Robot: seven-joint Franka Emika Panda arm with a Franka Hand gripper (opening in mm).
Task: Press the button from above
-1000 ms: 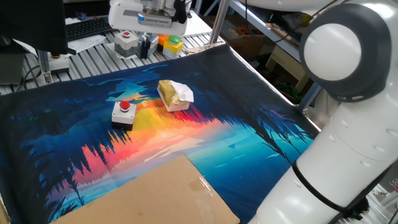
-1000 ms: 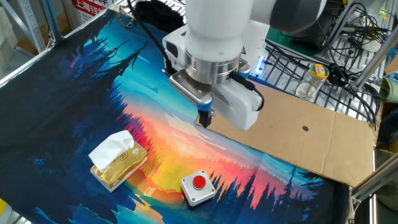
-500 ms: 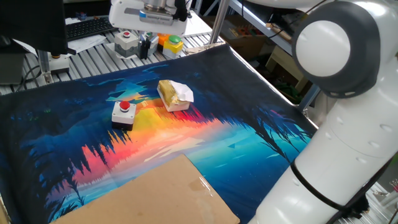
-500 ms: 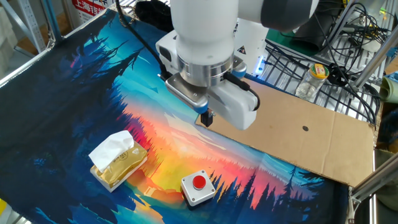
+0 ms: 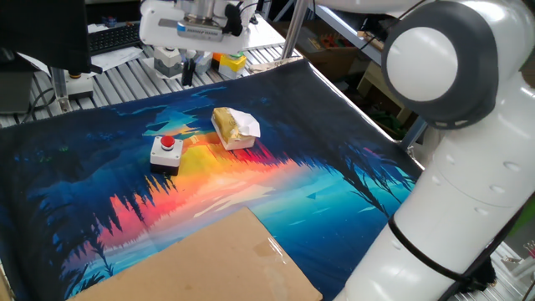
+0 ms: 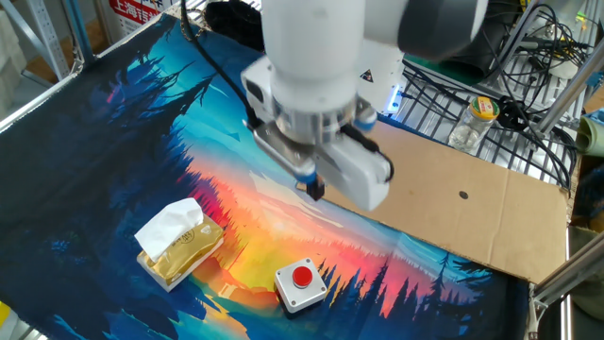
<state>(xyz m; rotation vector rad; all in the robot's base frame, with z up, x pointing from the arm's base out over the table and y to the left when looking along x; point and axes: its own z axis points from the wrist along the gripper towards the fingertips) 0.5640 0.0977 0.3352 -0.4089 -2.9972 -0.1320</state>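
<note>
Centring the gripper (image 6: 314, 189) (finger state impossible to tell) squarely above the button (image 6: 302, 277), which sits on the mat beside the yellow block (image 6: 179, 242), before descending matters most.

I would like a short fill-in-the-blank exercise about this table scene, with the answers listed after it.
1. The cap of the button has the colour ____.
2. On top of the yellow block lies white ____.
3. The gripper is ____ the button, not touching it.
4. The brown sheet lying on the printed mat is ____.

Answers: red; paper; above; cardboard
</note>
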